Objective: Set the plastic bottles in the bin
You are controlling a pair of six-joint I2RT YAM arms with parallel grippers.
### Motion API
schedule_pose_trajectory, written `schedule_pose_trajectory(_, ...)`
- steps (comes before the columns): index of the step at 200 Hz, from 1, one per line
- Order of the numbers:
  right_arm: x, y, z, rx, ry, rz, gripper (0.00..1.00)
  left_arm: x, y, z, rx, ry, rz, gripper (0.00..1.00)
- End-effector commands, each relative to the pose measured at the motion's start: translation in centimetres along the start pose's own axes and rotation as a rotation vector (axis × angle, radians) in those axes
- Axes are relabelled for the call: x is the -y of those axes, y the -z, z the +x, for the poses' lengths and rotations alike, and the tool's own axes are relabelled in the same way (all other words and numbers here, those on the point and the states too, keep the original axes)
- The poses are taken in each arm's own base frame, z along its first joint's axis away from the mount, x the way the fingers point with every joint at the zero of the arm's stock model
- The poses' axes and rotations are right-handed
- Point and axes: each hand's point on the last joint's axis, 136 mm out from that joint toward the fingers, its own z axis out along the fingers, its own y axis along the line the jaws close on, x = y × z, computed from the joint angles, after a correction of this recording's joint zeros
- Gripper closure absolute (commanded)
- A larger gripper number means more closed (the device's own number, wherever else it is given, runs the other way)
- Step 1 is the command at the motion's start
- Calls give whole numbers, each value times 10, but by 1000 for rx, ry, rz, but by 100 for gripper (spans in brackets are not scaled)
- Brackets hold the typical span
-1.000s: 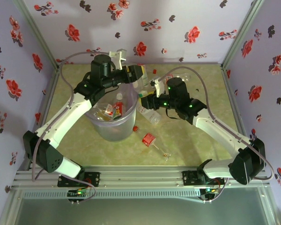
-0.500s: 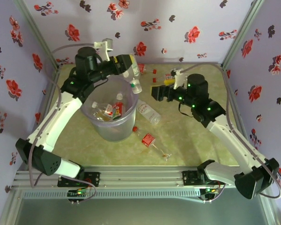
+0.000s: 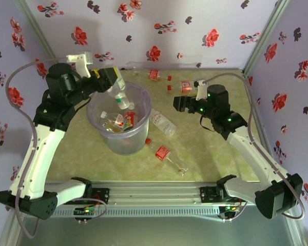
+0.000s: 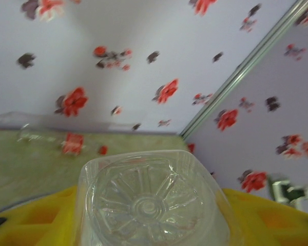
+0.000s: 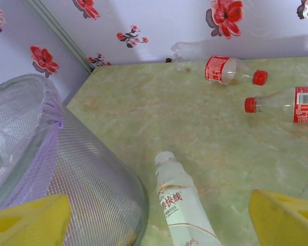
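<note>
Well, the bottle I held hung tilted, white cap down, over the mouth of the bin. My left hand was clamped on its body, and from my left wrist I saw its ribbed clear base wedged between my yellow fingers. Down in the bin lay several bottles, clear ones with red labels among them. Outside it, a white-capped clear bottle lay on the surface just beside the bin's wall, and a red-labelled bottle lay nearer my bases. Toward the back wall lay a red-capped bottle and, near it, a second red-capped one. My right hand hovered above the surface to the right of the bin, its fingers spread wide and gripping nothing
</note>
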Motion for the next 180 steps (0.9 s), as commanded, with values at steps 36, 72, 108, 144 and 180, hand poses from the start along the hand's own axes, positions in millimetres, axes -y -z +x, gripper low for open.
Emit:
schedule_pose_trajectory(36,14,-12,14,-35,-25,33,10,-56,9,74,-200,-45,-193,53)
schedule_pose_trajectory(72,18,-13,16,-42,-21,54,10,-68,15,103,-267,-31,-223,54)
schedule_pose_trajectory(108,22,-18,18,-48,-24,67,10,-80,22,138,-336,6,-246,54)
schedule_pose_trajectory(144,23,-23,16,-49,-26,69,10,-87,25,167,-380,26,-236,53)
schedule_pose_trajectory(180,24,-26,16,-51,-28,73,10,-86,22,176,-396,15,-200,29)
